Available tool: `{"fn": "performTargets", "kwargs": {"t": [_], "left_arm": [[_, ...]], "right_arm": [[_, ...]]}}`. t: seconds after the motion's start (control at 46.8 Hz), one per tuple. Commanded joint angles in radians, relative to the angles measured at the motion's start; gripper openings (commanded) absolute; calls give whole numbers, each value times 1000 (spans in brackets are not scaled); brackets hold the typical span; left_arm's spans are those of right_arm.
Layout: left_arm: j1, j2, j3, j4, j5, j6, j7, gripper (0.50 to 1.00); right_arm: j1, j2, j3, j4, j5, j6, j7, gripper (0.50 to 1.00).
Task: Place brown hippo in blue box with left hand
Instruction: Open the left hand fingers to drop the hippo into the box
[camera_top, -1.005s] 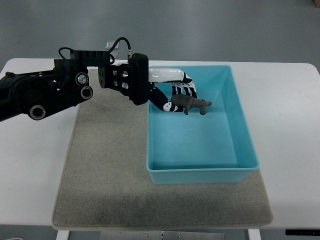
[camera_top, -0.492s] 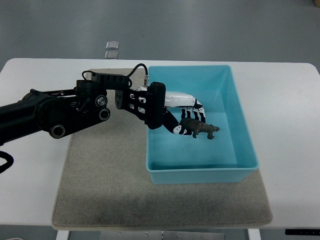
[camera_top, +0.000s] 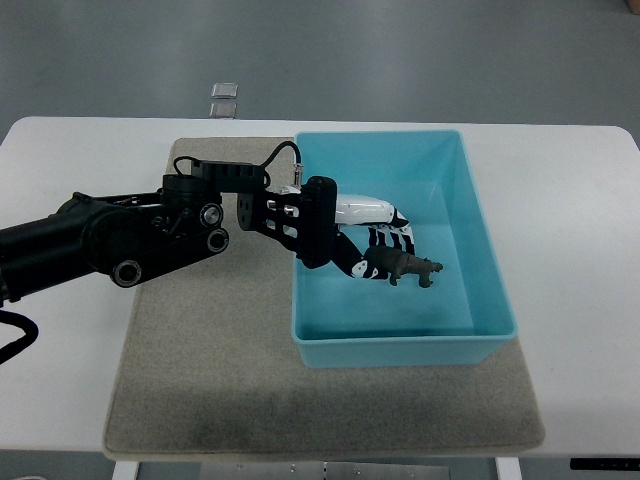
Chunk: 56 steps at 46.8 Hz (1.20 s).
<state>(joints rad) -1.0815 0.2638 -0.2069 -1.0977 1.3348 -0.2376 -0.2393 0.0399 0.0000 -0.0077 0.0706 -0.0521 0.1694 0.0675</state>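
The left arm (camera_top: 120, 235) reaches in from the picture's left edge, stretched across the grey mat (camera_top: 220, 380) and over the left wall of the blue box (camera_top: 405, 348). Its black wrist housing sits right at that wall, and the left robot hand (camera_top: 375, 245) extends past it into the box's interior, angled down and toward the right. The white-and-black fingers (camera_top: 392, 236) are curled around the rear of the brown hippo (camera_top: 402, 267), holding it.

The hippo is inside the outline of the box, near its middle. Whether it touches the box floor cannot be told. Its long axis runs roughly left to right, with the head end pointing right, away from the hand, and tipped slightly toward the near wall.

The box rests on the mat, which lies on the white surface (camera_top: 580, 250).
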Motion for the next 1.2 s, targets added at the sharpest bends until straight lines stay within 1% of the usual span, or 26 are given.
{"fn": "performTargets", "kwargs": {"t": [0.0,0.086,0.128,0.171,0.214,0.299,0.363,0.385,0.406,0.428,0.513,0.556,0.791,0.984,1.176], "left_arm": [[5,0,0,-1,0,0,0,758],[6,0,0,-1,0,0,0,782],[8,0,-2,-1,0,3,0,835],[11,0,-2,-1,-2,6,0,866],[12,2,-3,-1,-2,11,0,881],[14,3,-5,-1,-17,14,0,881],[12,9,-17,-2,-26,15,0,891],[12,9,-20,-2,-28,17,-2,910],[12,9,-22,-2,-28,20,-2,943],[12,11,-26,-2,-28,24,-3,964],[14,14,-51,-2,-29,53,-3,975],[17,15,-65,-2,-29,66,-3,992],[22,31,-153,-2,-94,77,-2,994],[23,61,-203,1,-242,77,-2,994],[23,80,-233,45,-396,78,-2,996]], "right_arm": [[0,0,0,0,0,-1,0,936],[0,0,0,0,0,-1,0,936],[0,0,0,0,0,-1,0,936],[0,0,0,0,0,-1,0,936],[0,0,0,0,0,-1,0,936],[0,0,0,0,0,-1,0,936],[0,0,0,0,0,1,0,936],[0,0,0,0,0,-1,0,936],[0,0,0,0,0,-1,0,936],[0,0,0,0,0,-1,0,936],[0,0,0,0,0,-1,0,936],[0,0,0,-2,0,1,0,936],[0,0,0,0,0,-1,0,936],[0,0,0,0,0,-1,0,936],[0,0,0,0,0,-1,0,936]]}}
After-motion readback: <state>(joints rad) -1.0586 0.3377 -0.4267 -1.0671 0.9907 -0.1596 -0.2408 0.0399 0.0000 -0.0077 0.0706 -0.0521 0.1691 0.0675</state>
